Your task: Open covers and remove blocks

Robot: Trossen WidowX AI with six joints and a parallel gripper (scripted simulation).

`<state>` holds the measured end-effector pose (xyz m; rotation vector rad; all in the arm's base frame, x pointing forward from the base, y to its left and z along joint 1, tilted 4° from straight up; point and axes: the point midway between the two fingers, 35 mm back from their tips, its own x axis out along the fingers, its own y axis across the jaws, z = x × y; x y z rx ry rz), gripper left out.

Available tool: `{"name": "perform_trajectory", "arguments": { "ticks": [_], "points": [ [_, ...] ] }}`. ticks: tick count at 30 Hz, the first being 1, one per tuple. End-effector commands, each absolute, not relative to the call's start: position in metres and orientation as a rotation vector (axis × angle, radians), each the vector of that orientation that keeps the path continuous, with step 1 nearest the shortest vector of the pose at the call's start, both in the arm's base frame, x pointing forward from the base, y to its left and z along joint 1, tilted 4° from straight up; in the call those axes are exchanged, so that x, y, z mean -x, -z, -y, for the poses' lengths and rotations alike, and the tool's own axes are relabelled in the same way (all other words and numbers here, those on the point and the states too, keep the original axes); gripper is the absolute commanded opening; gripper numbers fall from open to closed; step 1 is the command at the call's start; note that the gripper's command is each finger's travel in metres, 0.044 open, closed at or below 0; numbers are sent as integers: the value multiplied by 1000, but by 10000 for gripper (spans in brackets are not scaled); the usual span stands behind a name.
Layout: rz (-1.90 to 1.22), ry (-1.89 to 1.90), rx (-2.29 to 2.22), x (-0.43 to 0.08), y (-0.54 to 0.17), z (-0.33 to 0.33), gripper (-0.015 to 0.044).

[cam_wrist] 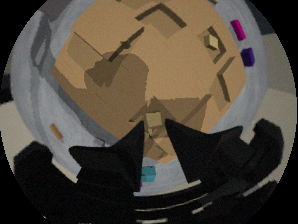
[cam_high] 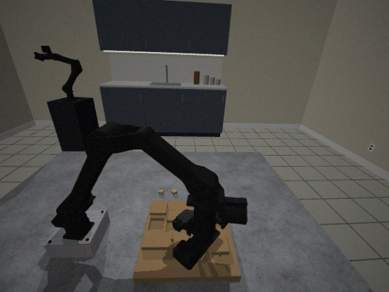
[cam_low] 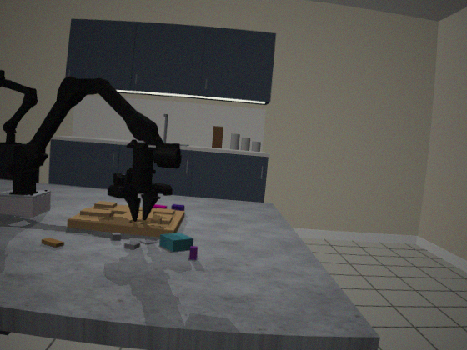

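Pincer [cam_high: 218, 231] [cam_low: 139, 219] [cam_wrist: 154, 123]: standing partly spread, gripping nothing
Near block [cam_wrist: 153, 119]: sitting by the tips
Bench [cam_high: 295, 243] [cam_low: 229, 292] [cam_wrist: 30, 90]: carrying board [cam_high: 156, 271] [cam_low: 117, 227] [cam_wrist: 175, 55]

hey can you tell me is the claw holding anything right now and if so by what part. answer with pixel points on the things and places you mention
Nothing is held. The claw [cam_low: 139, 219] [cam_wrist: 154, 123] is partly open, its fingertips apart above the tan wooden puzzle board [cam_high: 187, 277] [cam_low: 121, 228] [cam_wrist: 175, 60].
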<state>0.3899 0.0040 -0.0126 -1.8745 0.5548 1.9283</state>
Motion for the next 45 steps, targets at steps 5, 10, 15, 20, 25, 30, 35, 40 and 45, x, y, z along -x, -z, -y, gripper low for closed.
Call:
{"name": "perform_trajectory", "arguments": {
  "ticks": [5, 10, 15, 20, 25, 30, 35, 40, 45],
  "points": [
    [-559, -1932, 1878, -389, 17, -3, 144],
    [-559, -1932, 1878, -389, 22, -3, 144],
    [-559, -1932, 1878, -389, 25, -3, 144],
    [-553, -1927, 1877, -390, 22, -4, 124],
    [-553, -1927, 1877, -390, 22, -4, 90],
    [-553, -1927, 1877, -390, 22, -4, 80],
    [-554, -1927, 1877, -390, 17, -4, 80],
    [-555, -1928, 1877, -391, 10, -4, 80],
    [-556, -1929, 1877, -391, 3, -5, 80]
  ]
}}
